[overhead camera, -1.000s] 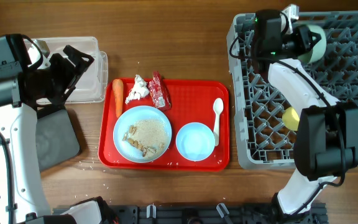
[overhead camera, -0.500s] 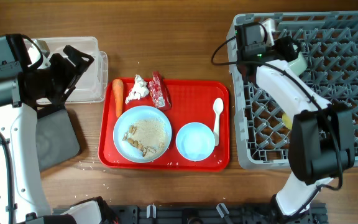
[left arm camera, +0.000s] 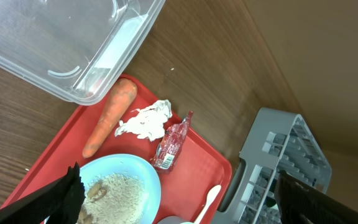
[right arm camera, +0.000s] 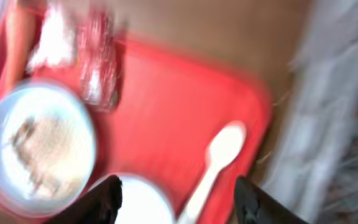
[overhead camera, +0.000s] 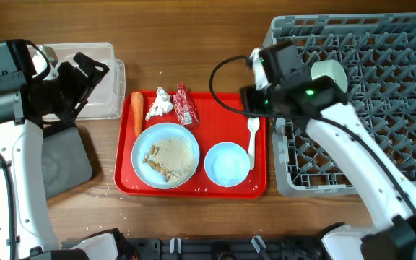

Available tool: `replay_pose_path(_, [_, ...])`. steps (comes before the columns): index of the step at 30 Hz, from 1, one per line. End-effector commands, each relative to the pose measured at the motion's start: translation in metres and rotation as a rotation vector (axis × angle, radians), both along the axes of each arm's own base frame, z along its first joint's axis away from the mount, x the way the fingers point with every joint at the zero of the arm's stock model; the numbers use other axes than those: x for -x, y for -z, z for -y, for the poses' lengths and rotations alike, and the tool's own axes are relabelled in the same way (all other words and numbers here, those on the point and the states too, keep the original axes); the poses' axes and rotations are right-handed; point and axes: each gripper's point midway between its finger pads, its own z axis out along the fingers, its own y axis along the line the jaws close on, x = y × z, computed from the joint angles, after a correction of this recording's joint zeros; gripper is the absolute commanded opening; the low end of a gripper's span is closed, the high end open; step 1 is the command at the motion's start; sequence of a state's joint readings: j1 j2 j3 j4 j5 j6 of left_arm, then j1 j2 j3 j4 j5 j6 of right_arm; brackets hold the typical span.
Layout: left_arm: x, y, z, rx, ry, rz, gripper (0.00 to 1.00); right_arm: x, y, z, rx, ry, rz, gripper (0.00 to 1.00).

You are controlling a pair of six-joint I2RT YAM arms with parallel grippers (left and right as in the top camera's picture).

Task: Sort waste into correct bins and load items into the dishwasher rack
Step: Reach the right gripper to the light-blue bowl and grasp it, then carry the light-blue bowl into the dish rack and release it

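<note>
On the red serving tray point(overhead camera: 215, 108) lie an orange carrot point(overhead camera: 136, 113), a crumpled napkin point(overhead camera: 160, 102), a red wrapper point(overhead camera: 185, 105), a pale blue plate point(overhead camera: 165, 154) with rice crumbs, a pale blue bowl point(overhead camera: 227, 164) and a white spoon point(overhead camera: 252, 136). A mint-green bowl point(overhead camera: 329, 74) stands in the grey dishwasher rack point(overhead camera: 381, 87). My right gripper point(right arm camera: 179, 200) hovers open and empty over the spoon point(right arm camera: 219, 155), in a blurred view. My left gripper point(left arm camera: 179, 205) hangs open over the clear tub point(left arm camera: 61, 43), left of the carrot point(left arm camera: 110, 115).
The clear tub point(overhead camera: 96, 79) sits at the back left with the flat black tray point(overhead camera: 63, 165) in front of it. Rice grains are scattered on the wood in front of the red tray. The rack's left wall point(left arm camera: 260, 162) stands close to the red tray.
My right gripper let go of the mint-green bowl in the rack, opened, and swung left and forward to the red tray's right side. The left arm has not moved.
</note>
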State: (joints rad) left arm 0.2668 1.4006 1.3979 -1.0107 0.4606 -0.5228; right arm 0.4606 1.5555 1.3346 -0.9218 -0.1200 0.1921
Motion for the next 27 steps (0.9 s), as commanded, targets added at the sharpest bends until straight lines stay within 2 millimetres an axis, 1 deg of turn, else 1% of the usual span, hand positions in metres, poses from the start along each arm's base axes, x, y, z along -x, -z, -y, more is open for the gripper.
replay_pose_path(1, [0.000, -0.004, -0.002, 0.000, -0.013, 0.009, 1.00, 0.042, 0.051, -0.020, -0.022, -0.014, -0.298, 0.57])
replay_pose_path(2, [0.000, -0.004, -0.002, 0.000, -0.013, 0.009, 1.00, 0.048, 0.060, -0.018, 0.002, -0.015, -0.341, 0.55])
replay_pose_path(5, [0.000, -0.004, -0.002, 0.000, -0.013, 0.009, 1.00, 0.064, 0.087, -0.015, 0.063, -0.032, -0.445, 0.54])
replay_pose_path(9, [0.000, -0.004, -0.002, 0.000, -0.013, 0.009, 1.00, 0.085, 0.113, -0.008, 0.110, -0.060, -0.508, 0.53])
replay_pose_path(10, [0.000, -0.004, -0.002, 0.000, -0.013, 0.009, 1.00, 0.087, 0.118, -0.007, 0.111, -0.060, -0.512, 0.53])
replay_pose_path(11, [0.000, -0.004, -0.002, 0.000, -0.013, 0.009, 1.00, 0.089, 0.123, -0.006, 0.111, -0.060, -0.510, 0.50])
replay_pose_path(13, [0.000, -0.004, -0.002, 0.000, -0.013, 0.009, 1.00, 0.088, 0.131, -0.006, 0.103, -0.060, -0.497, 0.38])
replay_pose_path(14, [0.000, -0.004, -0.002, 0.000, -0.013, 0.009, 1.00, 0.088, 0.136, -0.006, 0.097, -0.054, -0.488, 0.34])
replay_pose_path(15, [0.000, -0.004, -0.002, 0.000, -0.013, 0.009, 1.00, 0.086, 0.141, -0.007, 0.090, -0.055, -0.476, 0.25])
replay_pose_path(16, [0.000, -0.004, -0.002, 0.000, -0.013, 0.009, 1.00, 0.085, 0.143, -0.008, 0.084, -0.053, -0.464, 0.13])
replay_pose_path(17, [0.000, -0.004, -0.002, -0.001, -0.013, 0.009, 1.00, 0.084, 0.143, -0.008, 0.083, -0.054, -0.460, 0.05])
replay_pose_path(20, [0.000, -0.004, -0.002, 0.000, -0.012, 0.009, 1.00, 0.076, 0.137, -0.008, 0.096, -0.037, -0.431, 0.04])
replay_pose_path(22, [0.000, -0.004, -0.002, 0.000, -0.013, 0.009, 1.00, 0.065, 0.122, -0.009, 0.099, -0.015, -0.390, 0.04])
replay_pose_path(23, [0.000, -0.004, -0.002, 0.000, -0.013, 0.009, 1.00, 0.057, 0.112, -0.007, 0.107, -0.006, -0.349, 0.04])
replay_pose_path(25, [0.000, -0.004, -0.002, 0.000, -0.013, 0.009, 1.00, 0.036, 0.083, 0.007, 0.156, 0.072, -0.231, 0.04])
replay_pose_path(27, [0.000, -0.004, -0.002, 0.000, -0.013, 0.009, 1.00, 0.013, 0.043, 0.032, 0.201, 0.194, -0.079, 0.05])
